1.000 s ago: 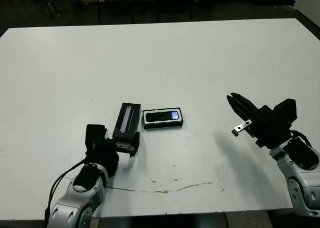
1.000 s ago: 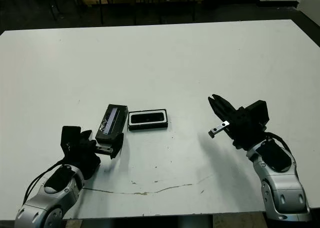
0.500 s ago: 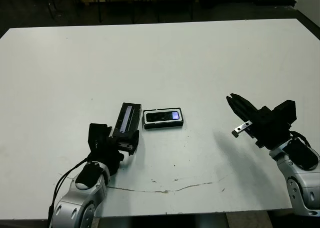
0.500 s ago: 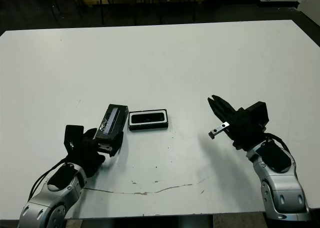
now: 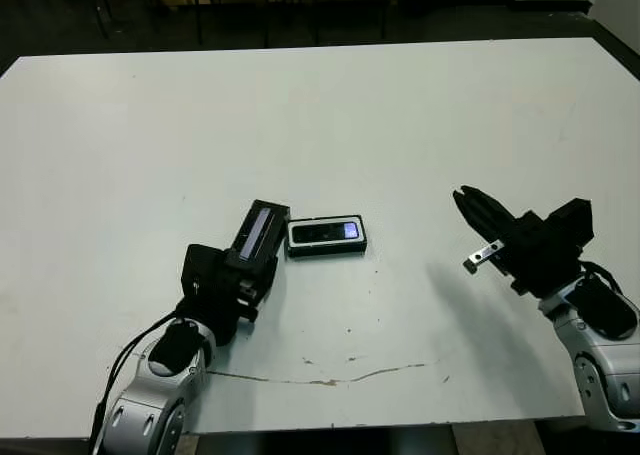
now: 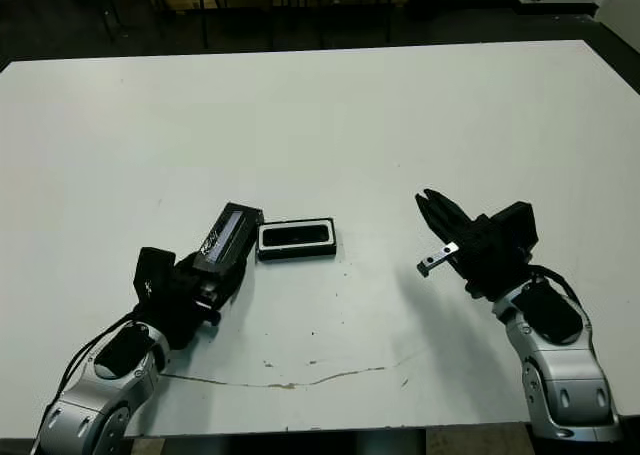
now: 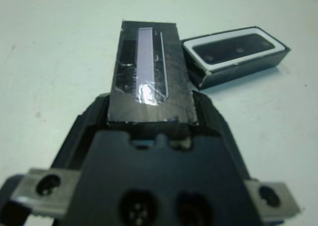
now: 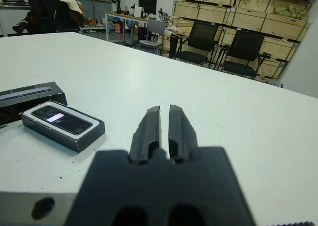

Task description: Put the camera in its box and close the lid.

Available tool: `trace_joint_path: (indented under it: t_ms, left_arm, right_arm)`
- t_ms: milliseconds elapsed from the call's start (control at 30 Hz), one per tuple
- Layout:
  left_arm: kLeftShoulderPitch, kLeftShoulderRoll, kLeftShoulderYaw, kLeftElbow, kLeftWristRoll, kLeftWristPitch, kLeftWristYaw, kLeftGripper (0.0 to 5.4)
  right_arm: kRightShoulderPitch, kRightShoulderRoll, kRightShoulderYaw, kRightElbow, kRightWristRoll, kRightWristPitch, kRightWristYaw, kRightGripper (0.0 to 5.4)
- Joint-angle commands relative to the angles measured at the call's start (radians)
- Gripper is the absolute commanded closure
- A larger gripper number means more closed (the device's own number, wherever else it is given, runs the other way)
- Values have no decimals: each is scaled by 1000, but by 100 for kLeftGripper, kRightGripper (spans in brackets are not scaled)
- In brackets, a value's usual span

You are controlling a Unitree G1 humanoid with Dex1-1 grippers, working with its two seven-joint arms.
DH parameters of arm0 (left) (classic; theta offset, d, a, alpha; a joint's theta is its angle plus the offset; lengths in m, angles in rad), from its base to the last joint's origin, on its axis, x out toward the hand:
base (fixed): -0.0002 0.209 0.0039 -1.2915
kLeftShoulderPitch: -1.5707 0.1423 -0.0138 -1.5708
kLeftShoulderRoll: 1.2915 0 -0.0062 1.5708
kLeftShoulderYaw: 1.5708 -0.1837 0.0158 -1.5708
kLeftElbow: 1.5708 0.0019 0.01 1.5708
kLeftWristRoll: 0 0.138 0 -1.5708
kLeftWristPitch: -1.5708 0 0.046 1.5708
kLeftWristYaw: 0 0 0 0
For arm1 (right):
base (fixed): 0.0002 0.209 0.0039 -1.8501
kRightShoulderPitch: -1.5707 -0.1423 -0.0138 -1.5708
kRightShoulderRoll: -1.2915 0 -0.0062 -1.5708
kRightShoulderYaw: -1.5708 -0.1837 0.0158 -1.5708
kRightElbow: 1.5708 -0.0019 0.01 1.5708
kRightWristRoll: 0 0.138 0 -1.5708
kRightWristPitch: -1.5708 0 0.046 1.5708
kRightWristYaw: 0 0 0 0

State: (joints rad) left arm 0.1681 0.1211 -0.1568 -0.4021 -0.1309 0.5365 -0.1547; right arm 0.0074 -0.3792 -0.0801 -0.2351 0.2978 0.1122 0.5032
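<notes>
Since a second before, the lid [image 5: 258,233] had swivelled flat on the table, its far end turning toward the box [image 5: 326,235] just beside it, with the left gripper [image 5: 240,275] clamped on its near end. The camera [image 5: 326,232] already lay in the box, mid-table toward the near edge, so closing remained. The right gripper [image 8: 161,126] hovered apart, fingers together.
</notes>
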Motion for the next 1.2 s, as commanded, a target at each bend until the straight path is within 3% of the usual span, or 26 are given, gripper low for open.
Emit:
trace_joint_path:
  t_ms: [33, 167, 333, 533, 767, 967, 1200]
  left_arm:
    - [23, 34, 34, -10, 0, 37, -9, 272]
    - [-15, 77, 131, -68, -27, 49, -30, 272]
    - [-90, 167, 263, -30, -70, -80, -120, 272]
    - [-251, 324, 296, 112, -71, -216, -290, 272]
    - [-522, 451, 214, 428, -134, -277, -651, 272]
    - [-698, 459, 78, 635, -121, -261, -885, 272]
    - [-816, 415, -31, 856, -66, -290, -1038, 272]
  right_arm:
    - [-2, -1, 4, 18, -12, -6, 5, 540]
    - [-4, 3, -1, 31, -6, -15, 7, 540]
    - [-5, 8, -7, 43, 6, -19, 10, 540]
    - [-7, 8, -8, 47, 10, -21, 12, 540]
    - [-29, -7, -15, 57, 3, -5, 9, 540]
    - [-42, -11, -14, 48, 0, 28, -1, 540]
    - [-51, -6, -19, 86, 5, -4, 21, 540]
